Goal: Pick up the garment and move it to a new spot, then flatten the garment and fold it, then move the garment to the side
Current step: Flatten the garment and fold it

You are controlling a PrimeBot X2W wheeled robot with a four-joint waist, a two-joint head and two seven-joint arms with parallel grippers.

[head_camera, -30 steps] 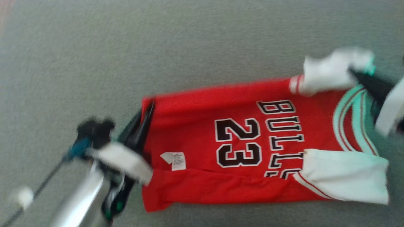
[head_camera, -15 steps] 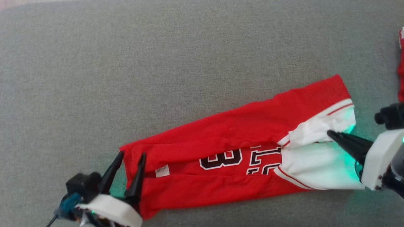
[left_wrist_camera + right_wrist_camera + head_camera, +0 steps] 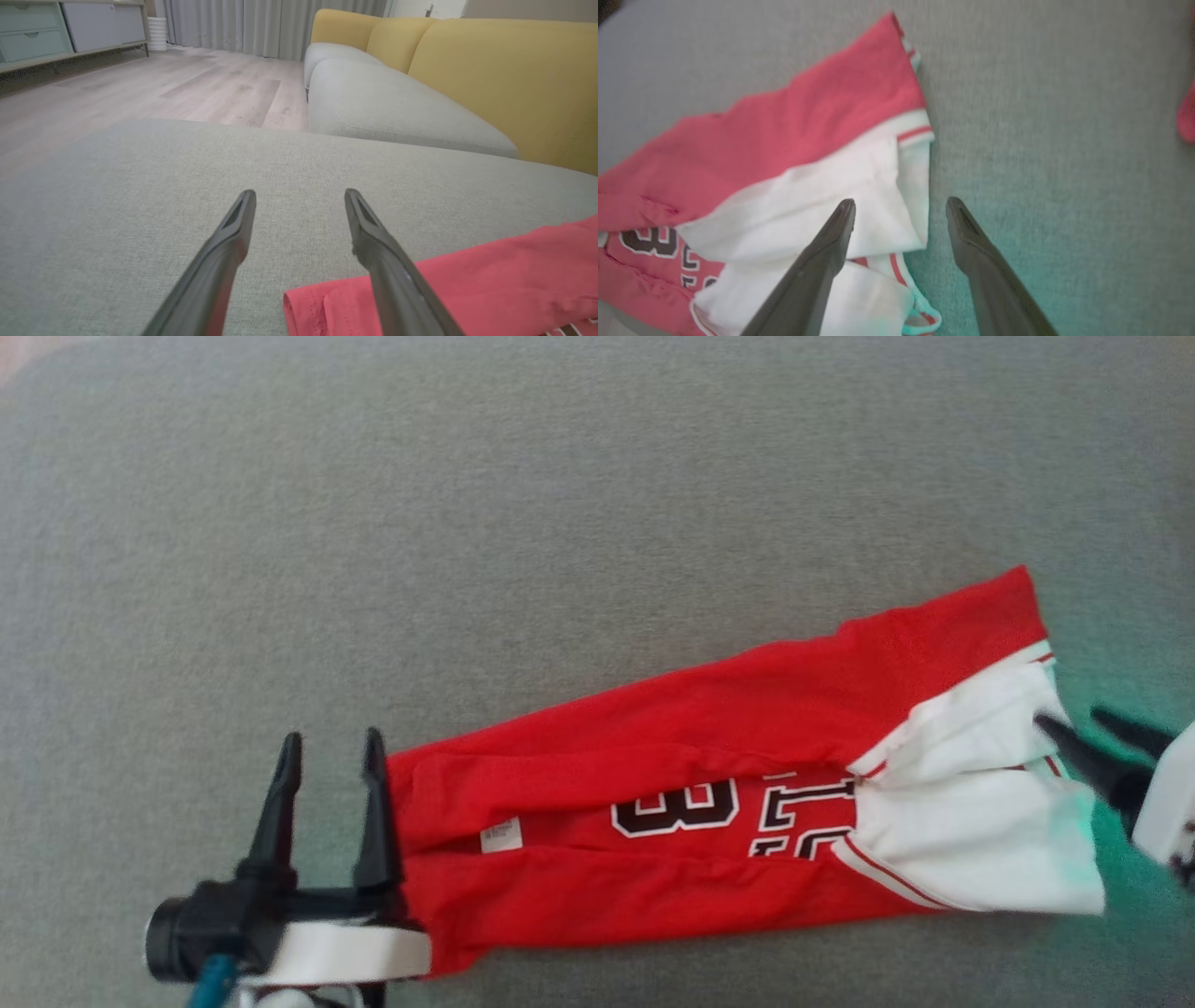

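Since the garment (image 3: 709, 747) lies on the grey cushion (image 3: 467, 523) as a long red strip, both long edges turned in over the number, you look to be midway through the fold. Your left gripper (image 3: 332, 737) stands open just beside its left end, holding nothing. Your right gripper (image 3: 1072, 717) is open too, one finger over the white sleeves at the right end. Next, I judge, you must grasp one end and carry it across to the other, keeping the layers aligned.

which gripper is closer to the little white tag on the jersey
Left. The left gripper is open beside the jersey, at its hem end, close to the white tag. The right gripper is open at the opposite end, by the white sleeves, far from it.
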